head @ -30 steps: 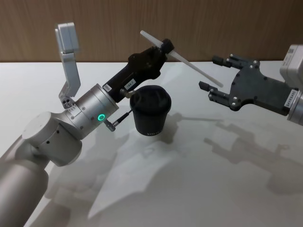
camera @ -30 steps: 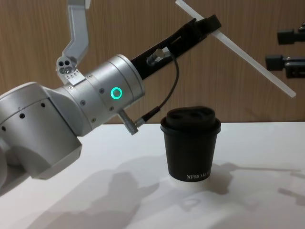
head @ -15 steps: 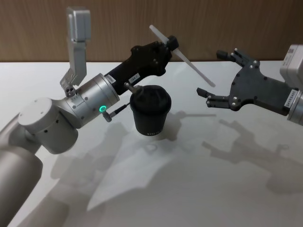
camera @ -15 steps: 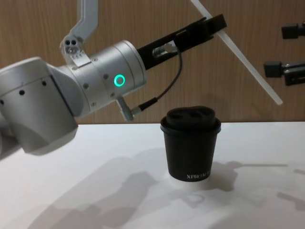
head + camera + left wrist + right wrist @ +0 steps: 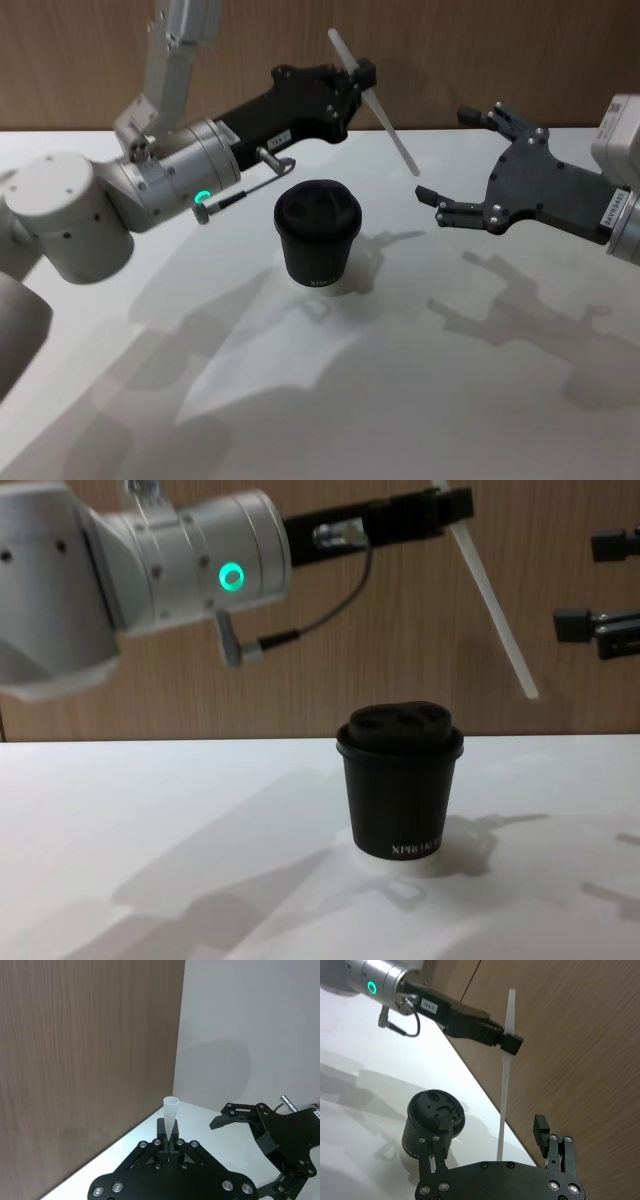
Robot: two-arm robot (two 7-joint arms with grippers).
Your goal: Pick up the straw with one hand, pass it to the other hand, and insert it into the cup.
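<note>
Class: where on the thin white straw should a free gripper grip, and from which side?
The bare lower length of the thin white straw, from the robot's right: the left gripper pinches near its top; the open right gripper faces it.

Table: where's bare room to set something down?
Bare white table in front of the small black lidded paper cup and beside it. Crowded above: the thin white straw in the left hand hangs near the open right hand.
</note>
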